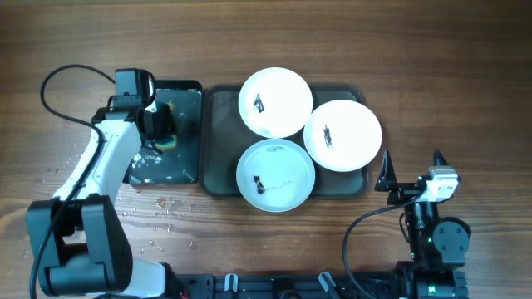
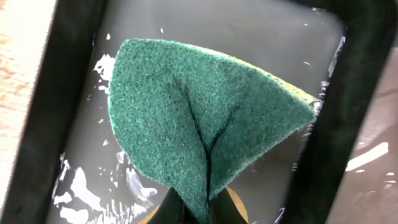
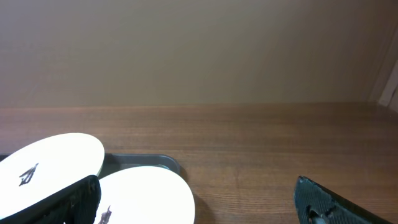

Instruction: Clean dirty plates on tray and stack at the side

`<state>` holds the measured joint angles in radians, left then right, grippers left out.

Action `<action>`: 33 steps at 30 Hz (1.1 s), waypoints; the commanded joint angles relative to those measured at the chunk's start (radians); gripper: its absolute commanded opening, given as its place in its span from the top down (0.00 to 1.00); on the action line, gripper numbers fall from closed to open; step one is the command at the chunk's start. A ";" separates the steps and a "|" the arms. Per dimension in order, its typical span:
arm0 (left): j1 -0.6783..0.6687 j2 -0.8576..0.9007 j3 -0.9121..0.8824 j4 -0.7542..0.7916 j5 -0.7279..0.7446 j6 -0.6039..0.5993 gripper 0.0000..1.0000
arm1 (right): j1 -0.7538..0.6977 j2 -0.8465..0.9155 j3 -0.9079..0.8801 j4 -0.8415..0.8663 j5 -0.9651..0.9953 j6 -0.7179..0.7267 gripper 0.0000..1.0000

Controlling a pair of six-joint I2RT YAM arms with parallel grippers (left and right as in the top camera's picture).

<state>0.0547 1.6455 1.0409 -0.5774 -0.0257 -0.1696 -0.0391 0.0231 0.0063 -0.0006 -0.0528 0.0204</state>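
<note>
**Squeeze on at the left, wide open at the right**

Left tool [image 1: 158, 126] is down in the black tray [image 1: 187, 162], pinched tight on the green sponge [image 2: 199, 118], which folds up between its fingers over shallow water. Right tool [image 1: 412, 169] gapes wide, holding nothing, just off the right edge of the tray [image 1: 218, 133], above the tabletop [image 1: 465, 66]. All three smudged plates sit on the tray: far plate [image 1: 275, 101], right plate [image 1: 342, 134], near plate [image 1: 276, 174].

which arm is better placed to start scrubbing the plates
Left. The left end effector is shut on the green sponge in the black tray; the right end effector is open, holding nothing.
</note>
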 commanded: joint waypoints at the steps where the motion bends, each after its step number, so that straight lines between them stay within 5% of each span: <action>1: 0.006 -0.017 0.008 0.021 0.043 0.001 0.96 | 0.006 0.006 -0.001 0.003 -0.015 -0.014 0.00; 21: 0.006 -0.017 0.008 0.029 0.097 0.001 0.96 | 0.006 0.006 -0.001 0.015 -0.028 -0.011 0.00; 29: 0.006 -0.017 0.008 0.031 0.097 0.001 0.96 | 0.006 0.007 -0.001 0.012 -0.111 0.435 0.00; 33: 0.006 -0.017 0.007 0.031 0.097 0.001 0.96 | 0.006 0.011 0.048 -0.051 -0.185 0.423 0.00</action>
<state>0.0547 1.6455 1.0409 -0.5495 0.0544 -0.1696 -0.0391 0.0235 0.0067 -0.0013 -0.1665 0.3588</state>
